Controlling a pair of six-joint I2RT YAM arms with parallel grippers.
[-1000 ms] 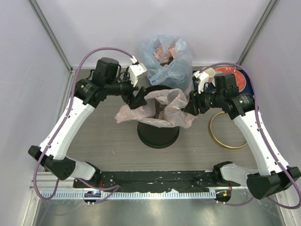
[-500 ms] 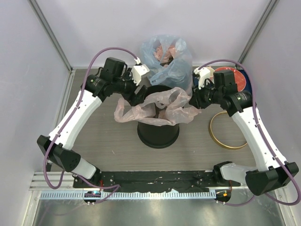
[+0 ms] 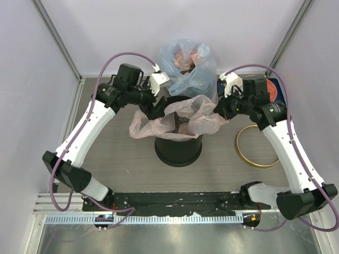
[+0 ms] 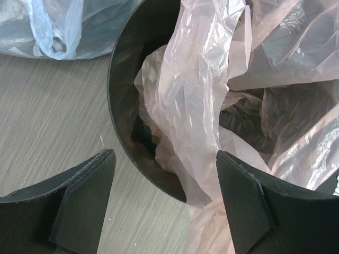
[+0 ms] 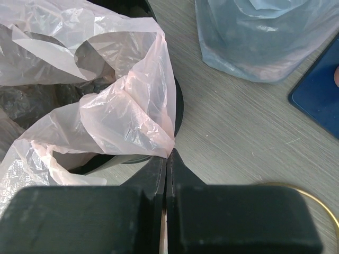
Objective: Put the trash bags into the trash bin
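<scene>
Mid-table, upright with its mouth open: a round black trash bin [image 3: 178, 151]. In and over it, the pink trash bag [image 3: 185, 119], partly sunk into the hollow and partly billowing above the rim. One loose flap hanging out past the bin's left side, another fold draped over the right edge. Close behind the bin, a bluish translucent bag [image 3: 185, 66] stuffed with reddish contents. Farther right at the back, a dark blue tray [image 5: 318, 90] bearing a red plate [image 3: 271, 90], mostly hidden by the right arm. Nearer than the tray, flat on the grey table [image 3: 116, 159] and apart from the bin, a gold hoop [image 3: 259, 166].

Left gripper [image 3: 156, 110] above the bin's back-left rim, spread wide, gripping nothing. From its wrist camera: bin wall and a twisted run of pink film passing between the two fingers [image 4: 85, 201]. Plastic close against the right-hand finger; touching or not, cannot tell.

Right gripper [image 3: 217, 109] at the bin's right rim, pressed together and pinching an edge of the pink trash bag just outside the rim. From that pinch, film stretching back across the mouth.
</scene>
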